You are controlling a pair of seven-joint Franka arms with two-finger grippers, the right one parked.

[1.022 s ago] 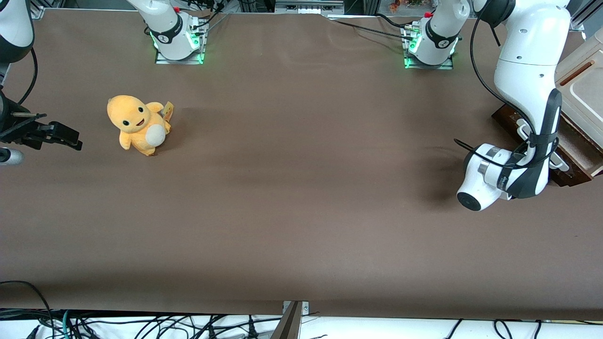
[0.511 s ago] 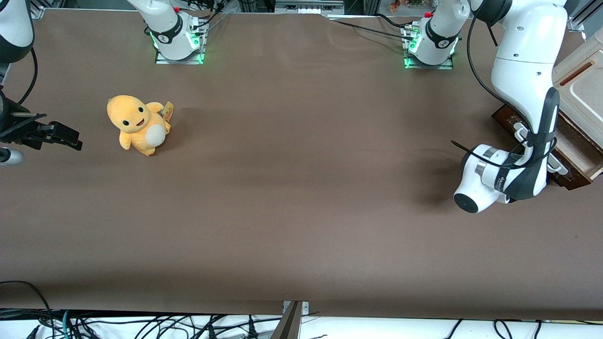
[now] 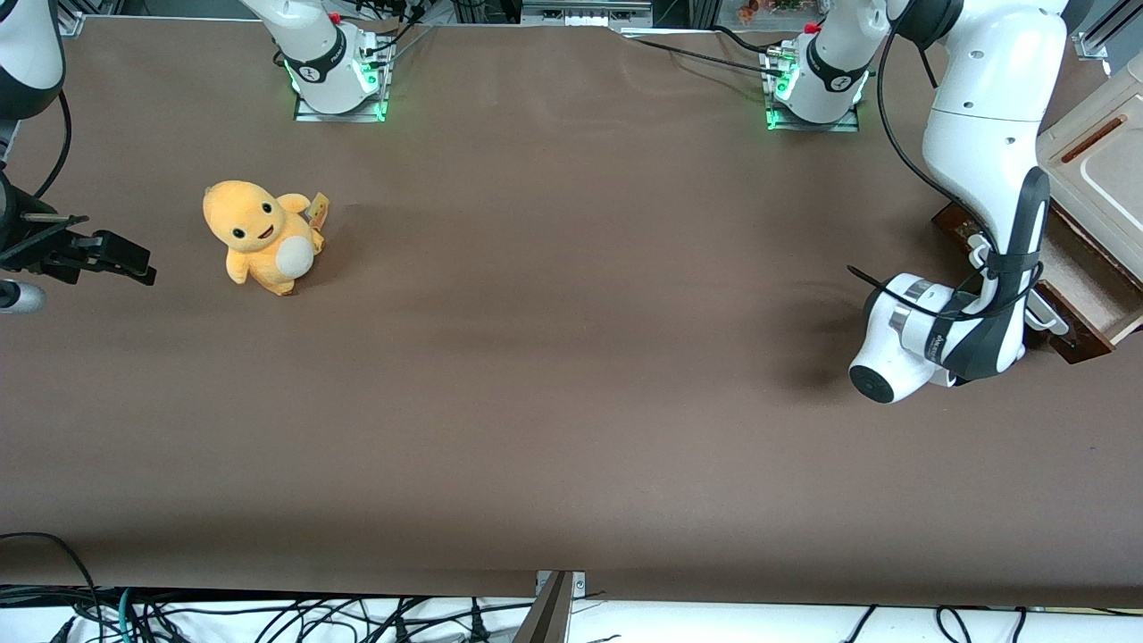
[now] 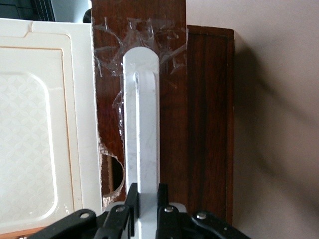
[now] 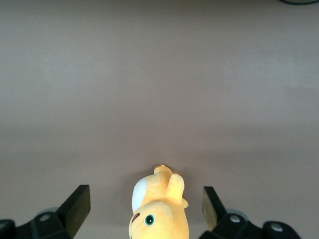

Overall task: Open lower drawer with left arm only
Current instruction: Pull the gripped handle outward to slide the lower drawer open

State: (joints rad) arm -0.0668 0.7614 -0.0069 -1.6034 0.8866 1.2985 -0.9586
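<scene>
I see the lower drawer (image 3: 1085, 277) partly out at the working arm's end of the brown bench (image 3: 554, 357), its pale tan inside showing, nothing visible in it. A yellow plush toy (image 3: 261, 236) sits toward the parked arm's end. My gripper (image 4: 146, 206) is clamped on the white bar handle (image 4: 141, 124), which runs lengthwise along the dark front.

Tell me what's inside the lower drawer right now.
The lower drawer is partly open, and only bare pale tan floor shows inside. The rest is covered by the cabinet. The gripper is closed on its white handle.
</scene>
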